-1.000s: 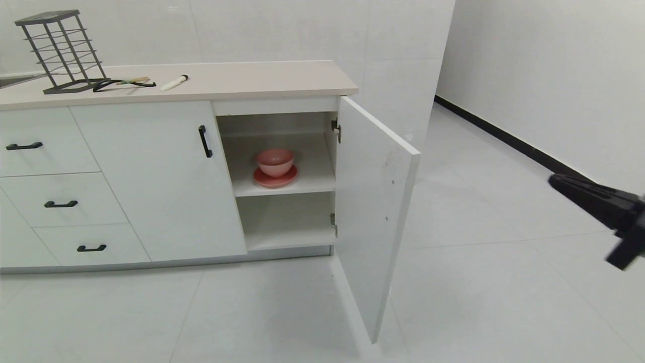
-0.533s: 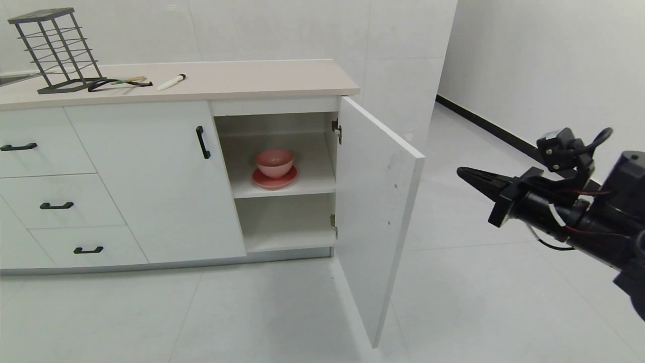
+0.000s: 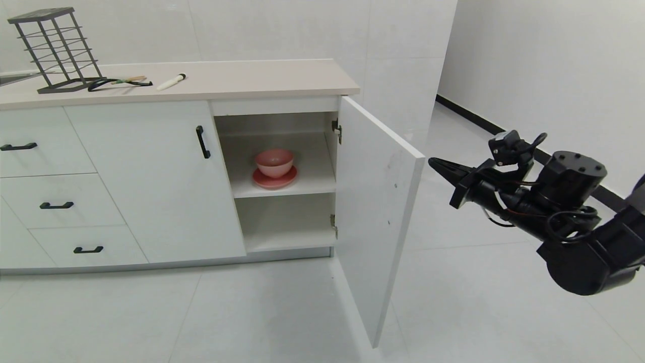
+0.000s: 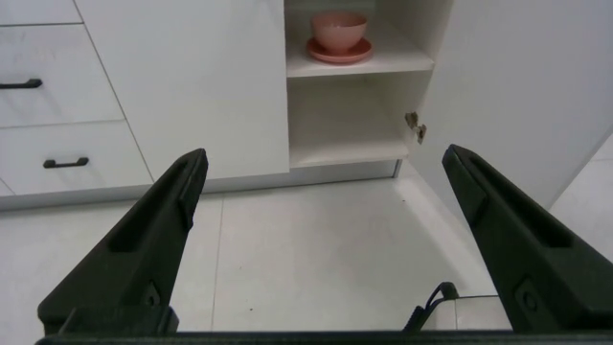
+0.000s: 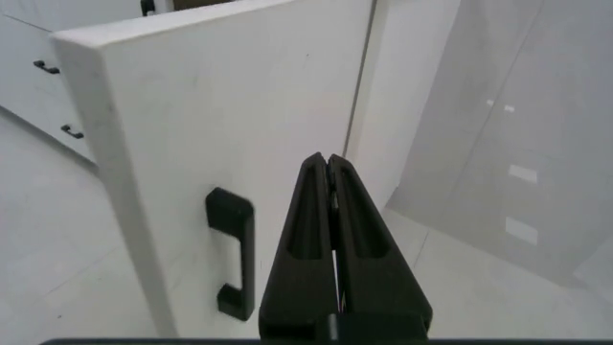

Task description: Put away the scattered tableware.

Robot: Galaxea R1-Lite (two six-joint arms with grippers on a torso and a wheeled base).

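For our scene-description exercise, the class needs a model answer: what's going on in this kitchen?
The cabinet door stands open. The robot's right gripper, shut and empty, is held close to the door's outer side, near the handle. The left gripper is open and holds nothing. A pink bowl sits on a plate on the upper shelf.

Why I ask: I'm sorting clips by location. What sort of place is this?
Likely a kitchen: a counter over drawers, a bowl on a plate in the open cabinet, and a rack on the counter.
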